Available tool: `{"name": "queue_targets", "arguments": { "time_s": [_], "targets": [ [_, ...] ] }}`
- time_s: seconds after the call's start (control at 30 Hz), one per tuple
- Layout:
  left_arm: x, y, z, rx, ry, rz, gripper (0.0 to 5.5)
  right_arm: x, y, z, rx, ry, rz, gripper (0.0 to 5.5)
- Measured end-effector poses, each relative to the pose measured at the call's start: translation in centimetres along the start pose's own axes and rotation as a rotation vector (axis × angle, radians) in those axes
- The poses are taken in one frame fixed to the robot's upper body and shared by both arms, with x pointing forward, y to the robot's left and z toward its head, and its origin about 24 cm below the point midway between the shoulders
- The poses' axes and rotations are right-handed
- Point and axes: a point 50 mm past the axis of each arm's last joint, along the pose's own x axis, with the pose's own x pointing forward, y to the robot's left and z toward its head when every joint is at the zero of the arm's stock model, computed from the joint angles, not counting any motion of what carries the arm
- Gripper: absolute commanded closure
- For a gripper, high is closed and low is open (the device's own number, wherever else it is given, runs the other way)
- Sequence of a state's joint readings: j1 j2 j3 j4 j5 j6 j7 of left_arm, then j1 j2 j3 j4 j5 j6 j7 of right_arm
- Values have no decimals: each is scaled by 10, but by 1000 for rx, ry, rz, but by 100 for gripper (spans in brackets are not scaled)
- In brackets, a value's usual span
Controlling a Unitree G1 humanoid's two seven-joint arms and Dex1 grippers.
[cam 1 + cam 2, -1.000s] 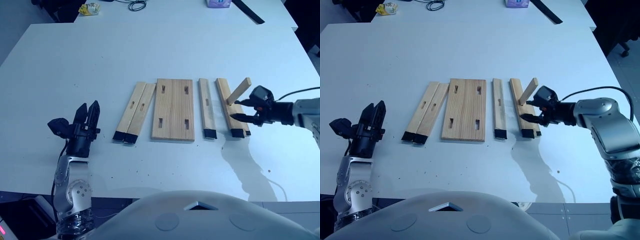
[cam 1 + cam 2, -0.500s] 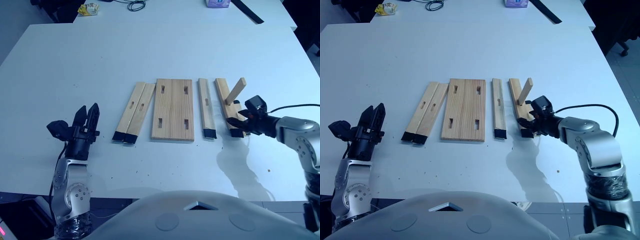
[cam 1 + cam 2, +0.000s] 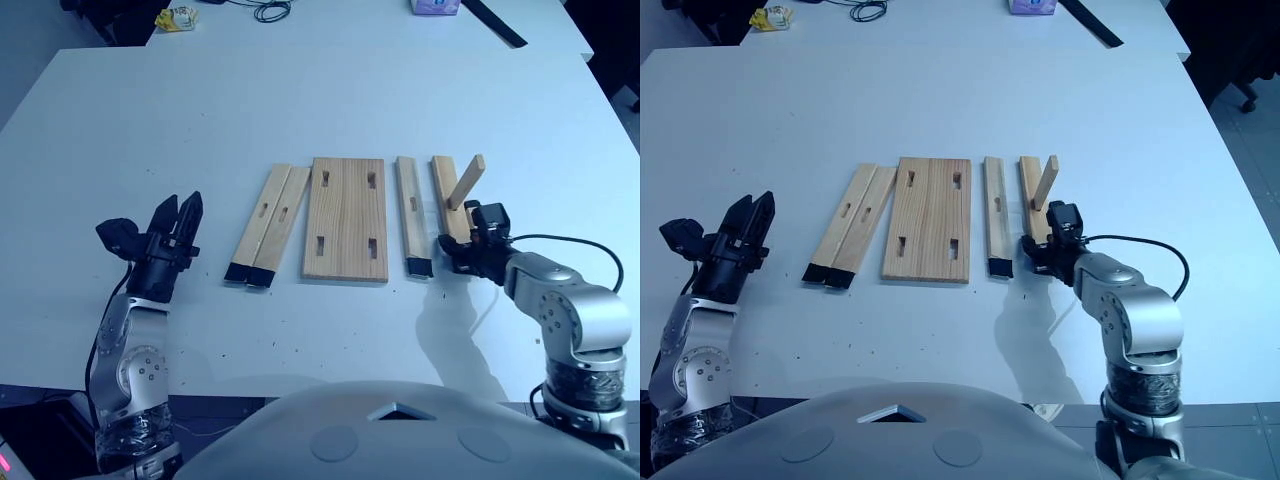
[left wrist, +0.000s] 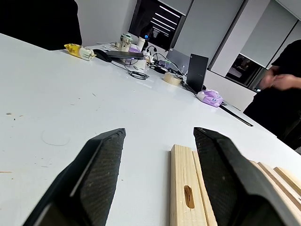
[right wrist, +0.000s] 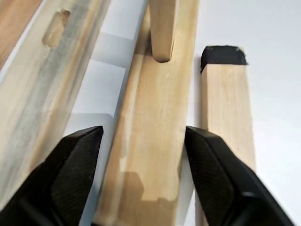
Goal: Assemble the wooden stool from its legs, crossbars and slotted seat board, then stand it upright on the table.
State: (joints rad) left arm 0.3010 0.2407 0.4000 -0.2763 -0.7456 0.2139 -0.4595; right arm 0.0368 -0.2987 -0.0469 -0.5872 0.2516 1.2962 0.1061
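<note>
Right gripper [image 5: 142, 134]: fingers apart astride leg [image 5: 160, 94], hiding its near end. Left gripper [image 4: 160, 134]: fingers apart, empty.

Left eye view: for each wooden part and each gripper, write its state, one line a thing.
Pale wooden slotted seat board, lying flat, slots empty.
Two wooden legs left of it, flat, side by side.
Single wooden leg right of the board, flat, slot empty.
Rightmost wooden leg, flat, crossbar in its slot.
Short wooden crossbar, tilted in that slot.
Left gripper, open, empty.
Right gripper, open, astride the rightmost leg.
</note>
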Motion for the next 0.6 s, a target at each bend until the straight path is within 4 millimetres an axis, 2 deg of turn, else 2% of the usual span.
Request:
{"name": "queue_targets", "arguments": {
  "time_s": [0.17, 0.43, 0.6],
  "targets": [
    [10, 0, 5, 12, 5, -32, 281, 5, 6, 1, 0, -21, -37, 239],
    [19, 1, 7, 14, 17, -61, 281, 11, 7, -1, 6, -39, -98, 342],
    [21, 1, 9, 21, 13, -66, 281, 12, 2, -2, 18, -45, -128, 343]
  ]
}}
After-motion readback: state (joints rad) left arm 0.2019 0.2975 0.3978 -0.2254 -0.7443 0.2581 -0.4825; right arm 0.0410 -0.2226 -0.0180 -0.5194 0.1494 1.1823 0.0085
